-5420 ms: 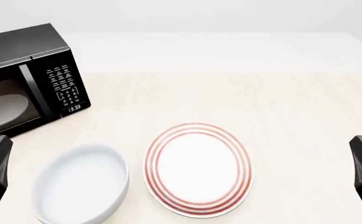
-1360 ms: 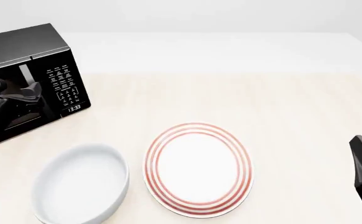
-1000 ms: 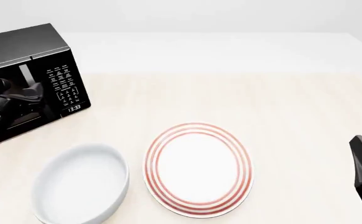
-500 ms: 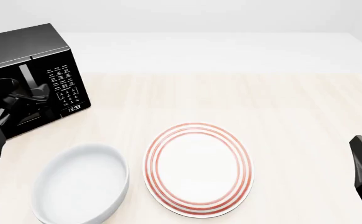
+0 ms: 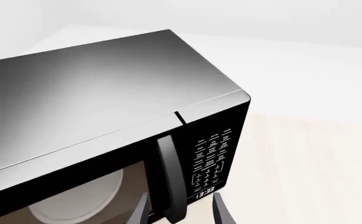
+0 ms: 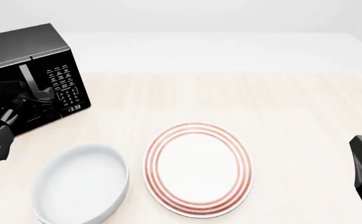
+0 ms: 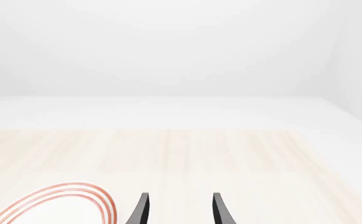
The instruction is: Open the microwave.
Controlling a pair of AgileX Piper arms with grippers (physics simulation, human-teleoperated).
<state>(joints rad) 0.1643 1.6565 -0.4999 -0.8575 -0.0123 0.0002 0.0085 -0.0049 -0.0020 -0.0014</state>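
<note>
The left claw (image 5: pixel 179 211), jaws apart, straddles the vertical black bar handle (image 5: pixel 168 177) of the glossy black box microwave (image 6: pixel 28 70) at the table's far-left; door shut.

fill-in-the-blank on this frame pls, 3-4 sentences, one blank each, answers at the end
1. The left gripper has its open fingers on either side of the microwave's vertical ____.
2. The microwave door is ____.
3. The microwave clock display reads ____.
4. The plate beside the white bowl has ____ rings.

Missing words: handle; closed; 13:33; red
</note>
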